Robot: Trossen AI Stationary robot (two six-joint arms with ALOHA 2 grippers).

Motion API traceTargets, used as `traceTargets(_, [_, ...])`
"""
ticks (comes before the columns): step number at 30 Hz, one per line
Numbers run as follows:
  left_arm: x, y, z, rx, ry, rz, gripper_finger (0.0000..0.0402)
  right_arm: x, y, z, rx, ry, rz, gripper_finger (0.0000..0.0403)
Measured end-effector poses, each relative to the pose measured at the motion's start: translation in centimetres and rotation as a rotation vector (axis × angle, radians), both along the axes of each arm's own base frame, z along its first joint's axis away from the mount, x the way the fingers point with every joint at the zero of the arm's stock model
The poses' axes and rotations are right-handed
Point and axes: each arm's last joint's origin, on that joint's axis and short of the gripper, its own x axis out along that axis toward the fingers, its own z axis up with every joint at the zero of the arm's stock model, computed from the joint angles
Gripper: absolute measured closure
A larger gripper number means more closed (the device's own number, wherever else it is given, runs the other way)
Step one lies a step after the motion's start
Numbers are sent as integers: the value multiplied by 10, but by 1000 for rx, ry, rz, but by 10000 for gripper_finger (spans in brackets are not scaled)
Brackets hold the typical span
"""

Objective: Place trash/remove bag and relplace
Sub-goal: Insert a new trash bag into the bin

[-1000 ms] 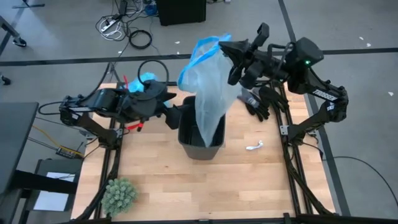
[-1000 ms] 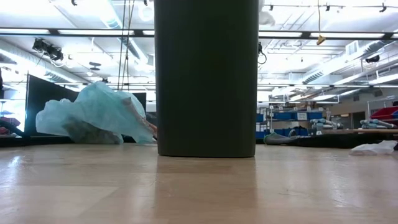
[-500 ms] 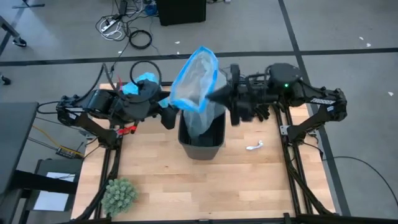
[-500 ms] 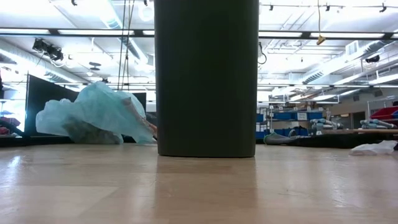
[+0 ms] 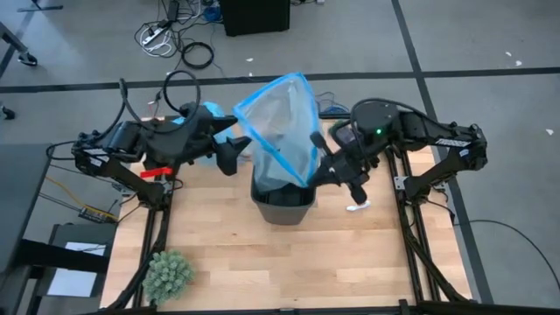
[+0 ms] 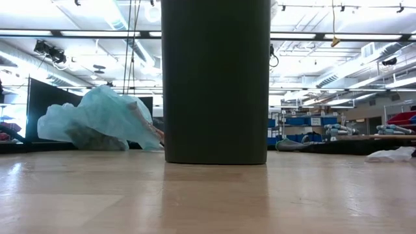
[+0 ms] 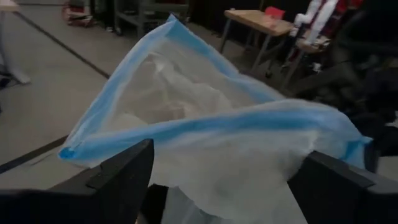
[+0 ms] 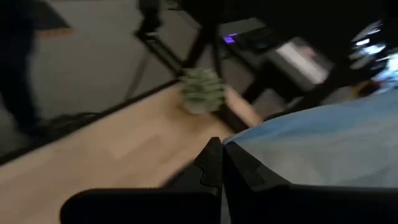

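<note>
A pale clear bag with a blue rim [image 5: 280, 131] stands over the dark bin [image 5: 282, 199], its mouth spread into a triangle and its lower part down inside the bin. My right gripper [image 5: 321, 166] is shut on that rim at the bin's right side. My left gripper [image 5: 229, 156] is open at the bag's left side, and in the left wrist view its fingers stand either side of the rim [image 7: 205, 124] without closing. The bright sky-blue bag [image 5: 204, 112] lies crumpled on the table's far left [image 6: 97, 120]. A white scrap [image 5: 357, 208] lies right of the bin. My right gripper pinches the pale bag's blue rim at its near right corner [image 8: 255, 140] between the two fingers, coming from the table's right side and slanting down. The rim is drawn out straight from that corner [image 5: 311, 178], and the bag hangs down into the bin.
The green spiky plant ball [image 5: 166, 273] sits at the near left corner. The bin [image 6: 216, 81] fills the middle of the low view, with a white wrapper [image 6: 390, 155] far to its right. Bare wood lies near the table's front edge [image 5: 289, 280].
My right gripper has swung from above the bin's far right down toward the near edge, carrying the rim with it. The bag's mouth has spread from a bunched shape into an open triangle over the bin. My left arm has drawn slightly toward the table's left.
</note>
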Motion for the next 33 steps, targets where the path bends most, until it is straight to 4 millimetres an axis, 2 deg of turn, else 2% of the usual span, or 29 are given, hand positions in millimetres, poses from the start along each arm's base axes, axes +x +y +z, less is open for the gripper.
traceTargets(8, [2,-1,3,5,-18,-36,51,-5,13,-5,96,98,130,403])
traceTargets(14, [0,-1,0,-13,6,-49,51,-12,14,-20,128,302,119,403])
traceTargets(19, [1,-2,0,-28,-3,-56,51,-16,20,-24,135,365,144,403])
traceTargets(25, [21,-6,-8,-3,30,-69,51,-18,25,-26,147,397,179,403])
traceTargets(33, [40,2,-23,16,123,-27,51,-24,29,-22,243,423,362,403])
